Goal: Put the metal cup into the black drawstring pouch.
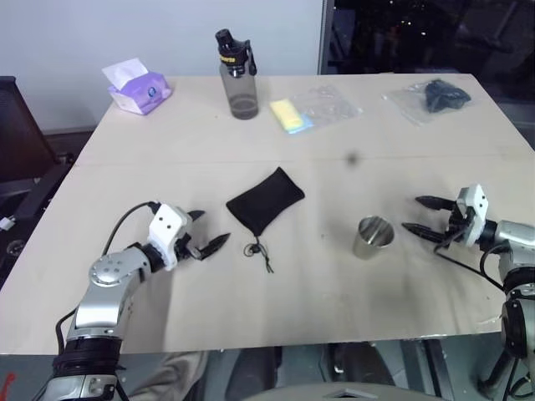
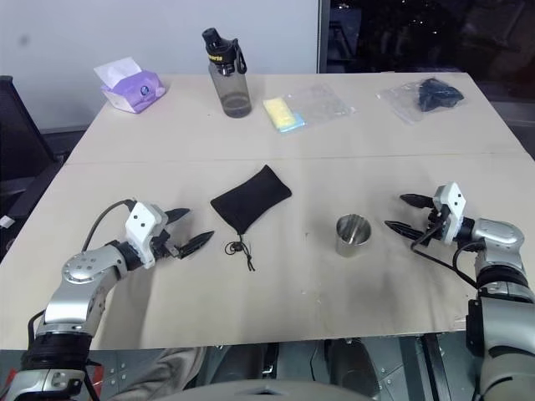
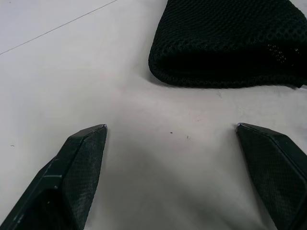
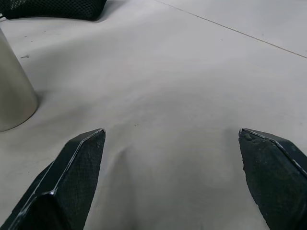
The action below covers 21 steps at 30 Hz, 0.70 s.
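My left tool (image 1: 205,231) hangs spread wide and empty just over the bench (image 1: 276,309), with the black drawstring pouch (image 1: 265,200) lying flat just to its right, long axis running from the near-left cord end to the far right. Further right, the metal cup (image 1: 372,237) stands upright. My right tool (image 1: 426,215), also wide and empty, is just right of it, the nearer arm for the pick, I judge.

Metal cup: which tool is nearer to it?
Right. The right tool sits open just beside the metal cup, on its right; the left tool is open to the left of the black pouch.
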{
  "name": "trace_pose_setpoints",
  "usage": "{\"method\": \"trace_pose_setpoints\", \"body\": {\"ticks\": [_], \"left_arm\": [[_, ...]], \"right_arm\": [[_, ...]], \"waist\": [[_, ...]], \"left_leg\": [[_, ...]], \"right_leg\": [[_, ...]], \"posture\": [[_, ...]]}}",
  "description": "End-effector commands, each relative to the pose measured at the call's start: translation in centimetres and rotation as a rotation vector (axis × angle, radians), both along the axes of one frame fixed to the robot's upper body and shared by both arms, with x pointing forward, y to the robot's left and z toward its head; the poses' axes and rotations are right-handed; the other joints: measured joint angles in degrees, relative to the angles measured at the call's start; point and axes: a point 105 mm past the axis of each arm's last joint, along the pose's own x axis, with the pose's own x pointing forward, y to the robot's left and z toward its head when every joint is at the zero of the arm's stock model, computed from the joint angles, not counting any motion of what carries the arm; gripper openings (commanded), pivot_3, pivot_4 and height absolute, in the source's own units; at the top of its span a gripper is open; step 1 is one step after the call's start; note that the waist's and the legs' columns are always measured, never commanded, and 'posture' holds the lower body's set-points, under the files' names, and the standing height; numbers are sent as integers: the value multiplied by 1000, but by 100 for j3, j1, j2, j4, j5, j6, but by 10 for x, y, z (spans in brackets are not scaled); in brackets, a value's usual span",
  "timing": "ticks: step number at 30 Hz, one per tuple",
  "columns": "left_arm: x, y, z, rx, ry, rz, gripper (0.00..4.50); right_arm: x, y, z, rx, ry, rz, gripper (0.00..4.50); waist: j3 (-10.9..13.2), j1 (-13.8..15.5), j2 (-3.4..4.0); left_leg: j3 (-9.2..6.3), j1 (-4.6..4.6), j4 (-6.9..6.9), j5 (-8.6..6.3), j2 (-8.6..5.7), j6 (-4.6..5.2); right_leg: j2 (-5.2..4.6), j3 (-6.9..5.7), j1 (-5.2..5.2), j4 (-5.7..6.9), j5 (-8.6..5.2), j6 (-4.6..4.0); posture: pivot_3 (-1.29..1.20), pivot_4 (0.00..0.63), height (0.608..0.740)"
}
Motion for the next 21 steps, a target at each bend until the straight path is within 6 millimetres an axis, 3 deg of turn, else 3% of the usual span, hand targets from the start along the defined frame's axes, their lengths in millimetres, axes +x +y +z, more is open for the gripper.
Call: {"method": "trace_pose_setpoints", "body": {"ticks": [1,9,14,17,21], "left_arm": [[1,-2,6,12,-23,-12,4454],[-2,-4,6,15,-17,-26,4454],[-1,-8,8,35,-32,-52,4454],[9,-10,19,44,-73,-73,4454],[19,-17,29,115,-107,-196,4454]], "right_arm": [[2,-8,14,-18,-53,-6,4500],[-3,-10,13,-17,-60,-2,4500],[-19,-13,10,-10,-82,33,4500],[-40,-5,6,23,-88,75,4500],[-90,19,-3,73,-43,129,4500]], "waist": [[0,0,0],[0,0,0],[0,21,-1],[1,41,-1],[1,127,-1]], "left_leg": [[0,0,0,0,0,0],[1,0,0,0,0,0],[0,-1,-1,0,0,0],[-6,-5,-2,0,0,0],[-20,-10,0,0,0,0]], "right_leg": [[0,0,0,0,0,0],[0,0,0,0,0,0],[0,0,0,-1,0,0],[0,-3,1,0,0,0],[1,-18,0,5,-1,1]], "posture": [[0,150,740],[0,150,740],[0,150,740],[0,150,740],[0,150,740]]}}
